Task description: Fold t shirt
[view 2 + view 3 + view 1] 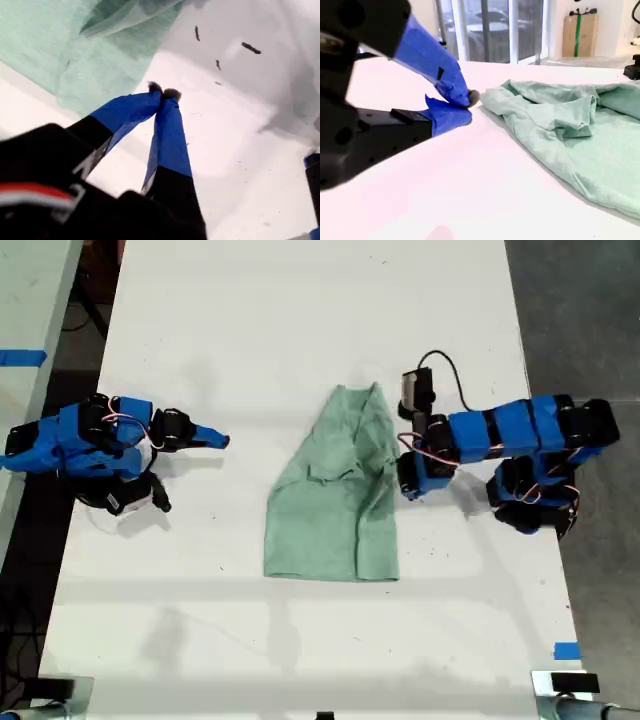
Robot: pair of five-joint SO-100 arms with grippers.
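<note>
With the rumpled t shirt [335,490] lying on the desk [300,320] just beside the closed, empty jaws of my first gripper [162,93] and well ahead of my second gripper [468,106], likewise closed and empty, I should open wide before pinching an edge.

My first gripper [162,92] [408,485], on the arm at the exterior view's right: arm bent back on itself, forearm approx. level, wrist pitched down, jaws closed, blue-taped tips touching, nothing between. My second gripper [467,102] [215,440], on the arm at the exterior view's left: arm folded low, gripper approx. horizontal, pointing toward the exterior view's right, jaws closed tip-to-tip, empty.
</note>
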